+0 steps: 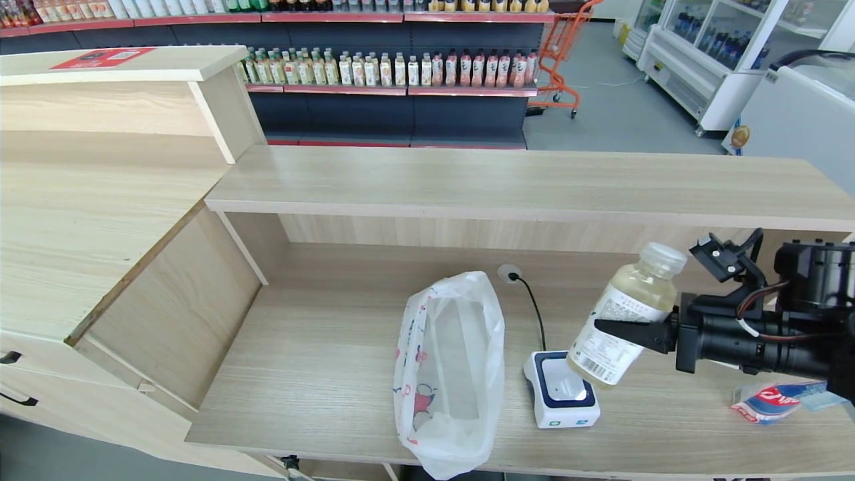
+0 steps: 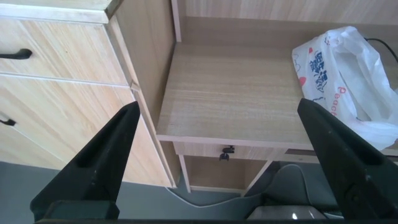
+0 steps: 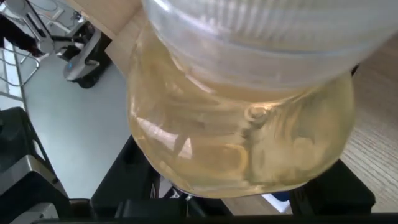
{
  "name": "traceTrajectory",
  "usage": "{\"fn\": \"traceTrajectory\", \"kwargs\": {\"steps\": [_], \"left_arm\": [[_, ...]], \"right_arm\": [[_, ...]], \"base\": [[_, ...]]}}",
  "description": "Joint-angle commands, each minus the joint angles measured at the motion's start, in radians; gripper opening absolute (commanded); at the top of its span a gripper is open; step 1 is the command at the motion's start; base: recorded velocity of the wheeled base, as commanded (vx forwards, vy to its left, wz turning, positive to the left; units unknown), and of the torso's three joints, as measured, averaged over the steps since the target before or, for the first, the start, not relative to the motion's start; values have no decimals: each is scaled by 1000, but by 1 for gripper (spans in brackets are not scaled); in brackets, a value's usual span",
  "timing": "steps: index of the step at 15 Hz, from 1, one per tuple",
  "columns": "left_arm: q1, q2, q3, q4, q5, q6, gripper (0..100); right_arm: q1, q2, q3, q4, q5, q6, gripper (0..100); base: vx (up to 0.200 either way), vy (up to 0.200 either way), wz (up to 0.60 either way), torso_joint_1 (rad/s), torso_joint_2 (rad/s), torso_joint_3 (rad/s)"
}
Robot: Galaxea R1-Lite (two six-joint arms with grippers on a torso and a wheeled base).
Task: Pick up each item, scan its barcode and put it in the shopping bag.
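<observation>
My right gripper (image 1: 618, 329) is shut on a clear bottle (image 1: 624, 316) of pale yellow drink with a white cap and white label. The bottle hangs tilted, its lower end with the barcode just above the white and blue scanner (image 1: 560, 398) on the counter. Up close in the right wrist view the bottle (image 3: 242, 143) shows its yellowish liquid. A white plastic shopping bag (image 1: 449, 367) lies open on the counter to the left of the scanner; its edge (image 2: 348, 81) appears in the left wrist view too. My left gripper (image 2: 217, 162) hangs open above the level of the counter top, holding nothing.
A red, white and blue packet (image 1: 768, 403) lies on the counter at the right, under my right arm. The scanner's black cable (image 1: 532, 304) runs back to a hole in the counter. A raised wooden ledge (image 1: 521, 180) borders the back, cabinet drawers (image 2: 56, 99) the left.
</observation>
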Motion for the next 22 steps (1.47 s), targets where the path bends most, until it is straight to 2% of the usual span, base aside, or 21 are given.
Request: {"fn": "traceTrajectory", "kwargs": {"steps": [1, 5, 10, 12, 15, 18, 19, 20, 22], "left_arm": [[0, 0, 0, 0, 0, 0, 100], [0, 0, 0, 0, 0, 3, 100], [0, 0, 0, 0, 0, 2, 100], [0, 2, 0, 0, 0, 0, 100], [0, 2, 0, 0, 0, 0, 100], [0, 0, 0, 0, 0, 2, 100], [0, 2, 0, 0, 0, 2, 100], [0, 2, 0, 0, 2, 0, 100], [0, 0, 0, 0, 0, 0, 100]], "right_arm": [[9, 14, 4, -2, -15, -4, 0], [10, 24, 5, -2, -27, -1, 0], [38, 44, 8, -1, -47, 1, 0], [47, 42, 22, -1, -59, -1, 0], [99, 83, 44, -10, -136, -13, 0], [128, 212, 42, -166, -181, -79, 0], [158, 312, 27, -278, -190, -107, 0], [173, 360, 11, -335, -202, -119, 0], [243, 499, -47, -490, -282, -128, 0]], "base": [[0, 0, 0, 0, 0, 0], [0, 0, 0, 0, 0, 0], [0, 200, 0, 5, 1, 1], [0, 0, 0, 0, 0, 0], [0, 0, 0, 0, 0, 0], [0, 0, 0, 0, 0, 0], [0, 0, 0, 0, 0, 0], [0, 0, 0, 0, 0, 0], [0, 0, 0, 0, 0, 0]]}}
